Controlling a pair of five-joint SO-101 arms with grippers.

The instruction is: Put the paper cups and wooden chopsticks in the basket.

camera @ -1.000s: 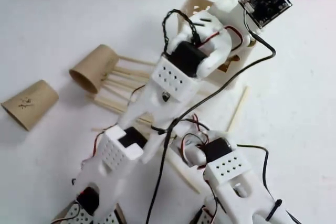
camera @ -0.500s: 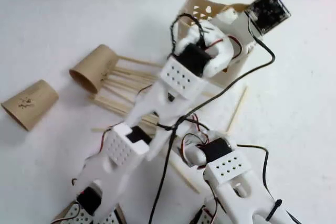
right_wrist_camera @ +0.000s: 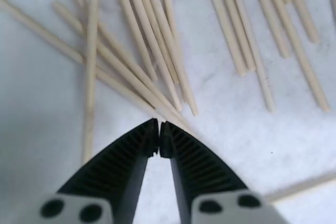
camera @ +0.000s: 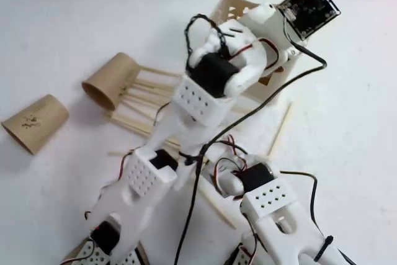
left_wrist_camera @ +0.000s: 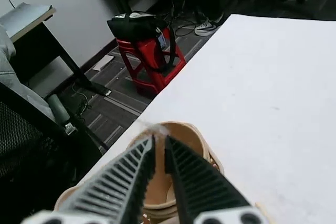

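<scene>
Over the far side of the table [camera: 353, 97], my left arm stretches out to the basket [camera: 228, 9]. My left gripper [left_wrist_camera: 159, 139] hangs right above its beige rim, jaws drawn all but together with nothing between them. Whether anything lies inside the basket I cannot tell.

Off to my left, well apart from the basket, one cup [camera: 113, 80] lies on its side, touching a spread of chopsticks [camera: 144, 100]. A second cup [camera: 36, 122], also on its side, rests farther out toward the table's edge, apart from the first. The chopsticks lie flat on the white top, fanning from the first cup to beneath my left arm.

A lone stick [camera: 280, 127] lies by itself on the table near the basket's closest corner. Another stick [camera: 217, 206] shows beside my right arm.

My right gripper [right_wrist_camera: 158, 129] sits low over the pile, jaws closed tip to tip and gripping nothing. The ends of the nearest chopsticks lie just beyond its tips.

Past the table's far edge, a red stool [left_wrist_camera: 152, 59] stands on the floor.
</scene>
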